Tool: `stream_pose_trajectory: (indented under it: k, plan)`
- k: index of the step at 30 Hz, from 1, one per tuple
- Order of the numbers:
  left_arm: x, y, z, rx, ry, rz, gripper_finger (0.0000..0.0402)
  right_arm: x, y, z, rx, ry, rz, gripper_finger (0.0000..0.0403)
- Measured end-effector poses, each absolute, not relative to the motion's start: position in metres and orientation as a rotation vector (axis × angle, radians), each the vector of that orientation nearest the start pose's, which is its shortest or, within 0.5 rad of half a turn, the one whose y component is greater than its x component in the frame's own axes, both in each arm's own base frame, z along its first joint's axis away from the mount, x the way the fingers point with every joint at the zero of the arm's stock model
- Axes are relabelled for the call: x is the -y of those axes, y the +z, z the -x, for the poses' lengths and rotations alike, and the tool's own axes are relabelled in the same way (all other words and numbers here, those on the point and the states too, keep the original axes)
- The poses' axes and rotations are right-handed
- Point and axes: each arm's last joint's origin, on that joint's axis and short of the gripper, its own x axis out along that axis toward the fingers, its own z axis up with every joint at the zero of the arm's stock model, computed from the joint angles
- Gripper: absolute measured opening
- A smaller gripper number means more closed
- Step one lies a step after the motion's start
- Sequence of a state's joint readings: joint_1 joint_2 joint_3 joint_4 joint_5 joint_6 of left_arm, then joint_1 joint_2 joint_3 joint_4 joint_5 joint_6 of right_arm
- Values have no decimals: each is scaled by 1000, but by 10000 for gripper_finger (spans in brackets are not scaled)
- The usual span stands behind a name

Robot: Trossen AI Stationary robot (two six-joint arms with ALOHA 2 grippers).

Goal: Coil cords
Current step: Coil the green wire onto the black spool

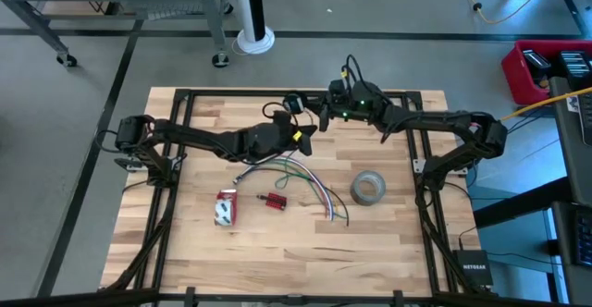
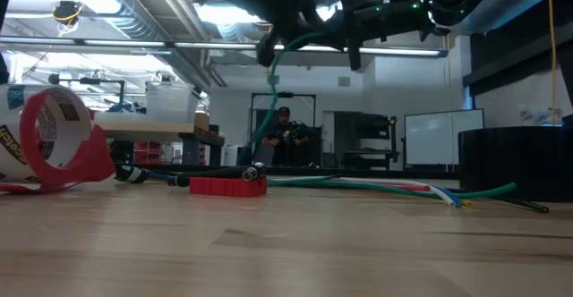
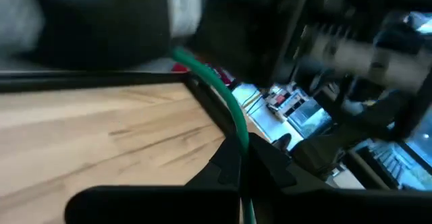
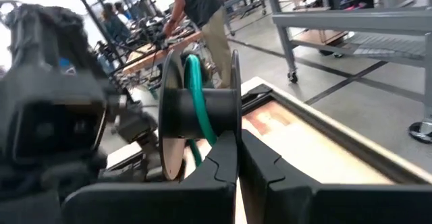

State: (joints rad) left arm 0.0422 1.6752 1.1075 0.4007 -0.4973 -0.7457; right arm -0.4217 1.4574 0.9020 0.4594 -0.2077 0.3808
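A green cord [image 2: 271, 109] runs from a black spool [image 4: 199, 106] down to the table, where it lies among several loose coloured cords [image 1: 310, 185]. A few turns of it sit on the spool's hub. Both grippers are raised above the table's far middle. My left gripper [image 3: 243, 150] is shut on the green cord just off the spool. My right gripper [image 4: 237, 146] is shut on the spool. In the high view the left gripper [image 1: 302, 137] is just on the near side of the right gripper [image 1: 313, 116]. My left gripper pinches the green cord [image 3: 237, 126] between its two fingertips, the fingers lying across it. The cord runs on from the fingers toward the spool, lifted clear, and hangs below them to the table [image 2: 269, 154]. My right gripper pinches the rim of one of the spool's flanges [image 4: 235, 126] between its two fingers. The spool is lifted clear of the table, its axis lying across the fingers, with the green cord around its hub [image 4: 196, 96].
A grey tape roll [image 1: 367, 188] lies on the table's right half. A red-and-white tape dispenser [image 1: 225, 207] and a small red piece [image 1: 275, 200] lie near the middle left. A black frame [image 1: 176, 99] rims the table. People show in the room beyond.
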Motion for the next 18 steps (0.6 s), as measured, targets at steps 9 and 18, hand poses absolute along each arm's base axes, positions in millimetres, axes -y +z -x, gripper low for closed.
stream_pose_trajectory:
  k: [9, 18]
  plan:
    - [-32, 278, -381, -24, 554, 643, 0, 123, 268, -300, -157, -290, -363, 1]
    - [-31, 279, -377, -99, 578, 627, 0, 122, 262, -299, -226, -297, -351, 1]
